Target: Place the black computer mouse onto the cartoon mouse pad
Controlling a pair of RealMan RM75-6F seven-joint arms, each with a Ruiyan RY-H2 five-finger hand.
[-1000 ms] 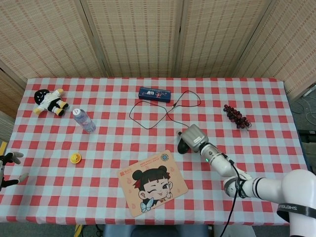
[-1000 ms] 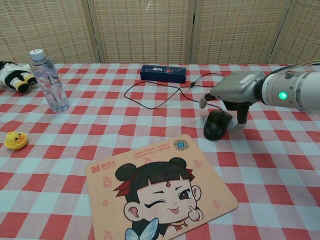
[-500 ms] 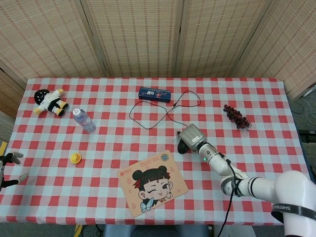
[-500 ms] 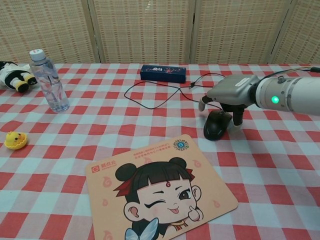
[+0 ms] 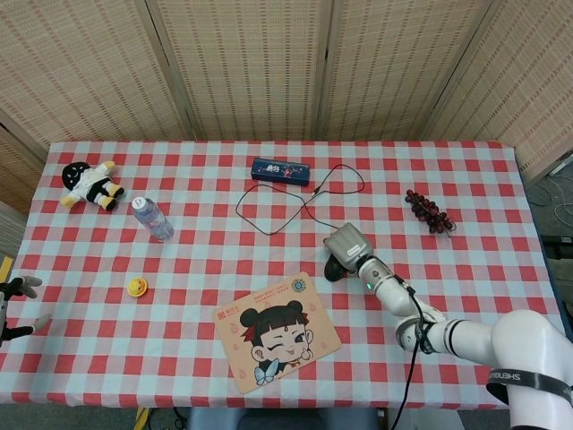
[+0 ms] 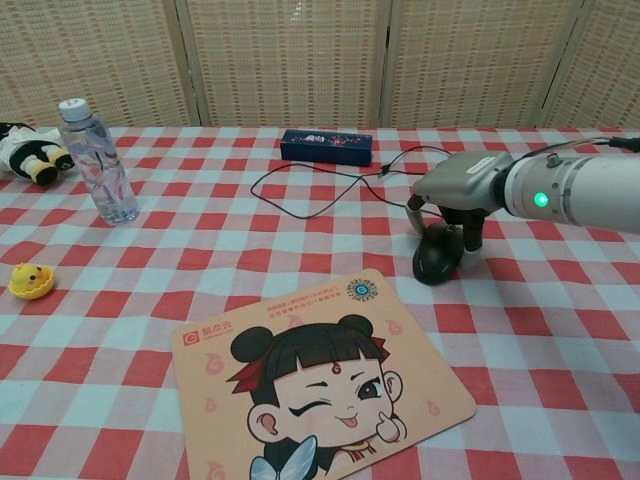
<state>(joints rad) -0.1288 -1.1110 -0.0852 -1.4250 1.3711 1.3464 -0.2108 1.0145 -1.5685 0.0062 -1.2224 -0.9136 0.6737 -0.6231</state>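
The black computer mouse (image 5: 332,269) (image 6: 436,258) lies on the checked cloth, just beyond the far right corner of the cartoon mouse pad (image 5: 277,331) (image 6: 320,385). My right hand (image 5: 345,244) (image 6: 455,190) sits over the mouse's back, thumb on its left side and a finger on its right, gripping it. The mouse's cable (image 5: 269,210) loops away toward the back of the table. My left hand (image 5: 13,300) hangs off the table's left edge, fingers apart and holding nothing.
A blue box (image 5: 280,171) (image 6: 326,146) lies behind the cable. A water bottle (image 5: 153,219) (image 6: 100,165), a plush doll (image 5: 91,183) and a yellow toy (image 5: 136,287) (image 6: 30,281) are on the left. Dark grapes (image 5: 430,210) lie at the right.
My right hand has lowered and its thumb and finger have drawn in against the mouse's sides. The mouse has shifted slightly to the right. The left hand has not moved.
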